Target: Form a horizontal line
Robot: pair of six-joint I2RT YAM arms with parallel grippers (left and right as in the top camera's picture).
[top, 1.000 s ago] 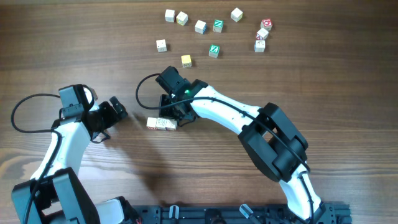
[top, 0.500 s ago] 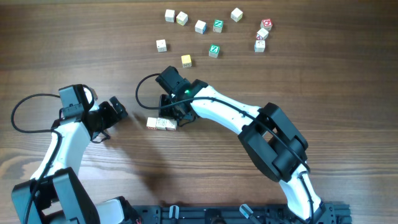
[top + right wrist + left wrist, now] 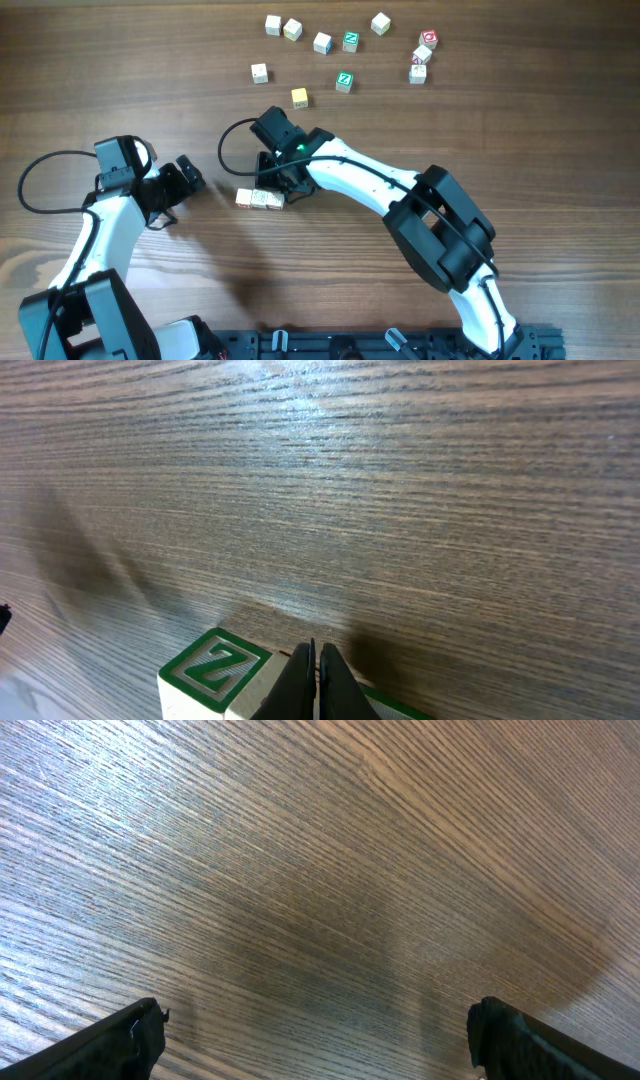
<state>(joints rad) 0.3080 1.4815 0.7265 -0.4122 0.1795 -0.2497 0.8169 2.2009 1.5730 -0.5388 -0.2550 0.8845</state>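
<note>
Just left of the right gripper [image 3: 283, 188] we record the horizontal line [image 3: 260, 199], three pale cubes touching side by side on the table [image 3: 520, 130]; that gripper's fingers are pressed together by the line's middle, pinching nothing; left gripper [image 3: 190, 172], spread wide and empty, well left of the right gripper; loose cubes [image 3: 344, 81] scattered well beyond it.

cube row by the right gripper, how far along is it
Done: a short row lies side by side. In hand: nothing; right gripper is shut by the row's middle, left gripper open, empty. Left: possibly adding the loose cubes farther away.
</note>
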